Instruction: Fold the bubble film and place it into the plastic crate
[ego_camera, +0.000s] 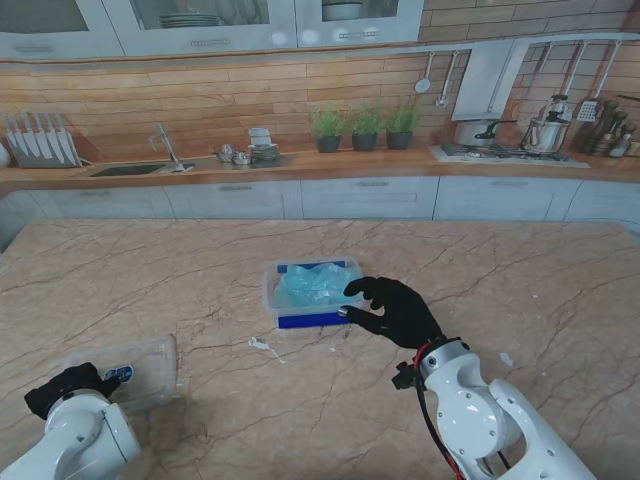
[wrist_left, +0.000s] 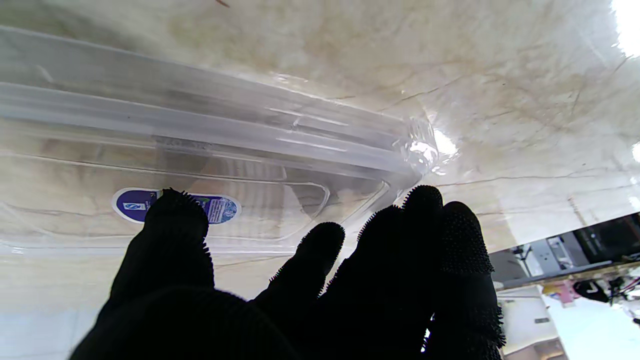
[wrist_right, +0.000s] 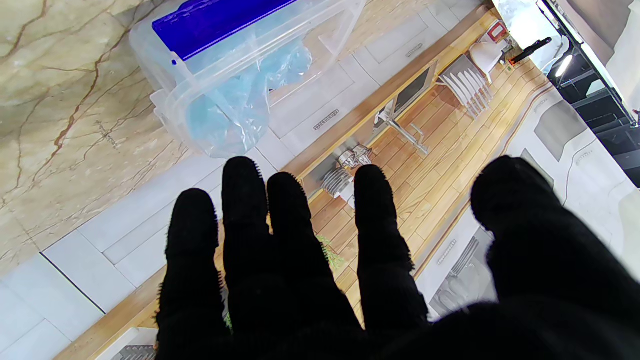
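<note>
The clear plastic crate (ego_camera: 271, 293) with blue handles stands at the table's middle. Light blue bubble film (ego_camera: 312, 284) lies crumpled inside it; the right wrist view shows the film (wrist_right: 227, 117) through the crate wall (wrist_right: 167, 100). My right hand (ego_camera: 395, 308) hovers just right of the crate, fingers spread and empty, fingertips near its right rim. My left hand (ego_camera: 65, 387) moves near me at the left, fingers apart, beside the crate's transparent lid (ego_camera: 140, 368). The left wrist view has the lid (wrist_left: 210, 150) with its blue sticker (wrist_left: 131, 204) right before the fingers (wrist_left: 325, 250).
A small white scrap (ego_camera: 262, 346) lies on the marble table (ego_camera: 180, 270) between lid and crate. Another pale speck (ego_camera: 506, 359) sits to the right. A kitchen counter (ego_camera: 320, 165) with a sink, potted plants and pots runs behind the table.
</note>
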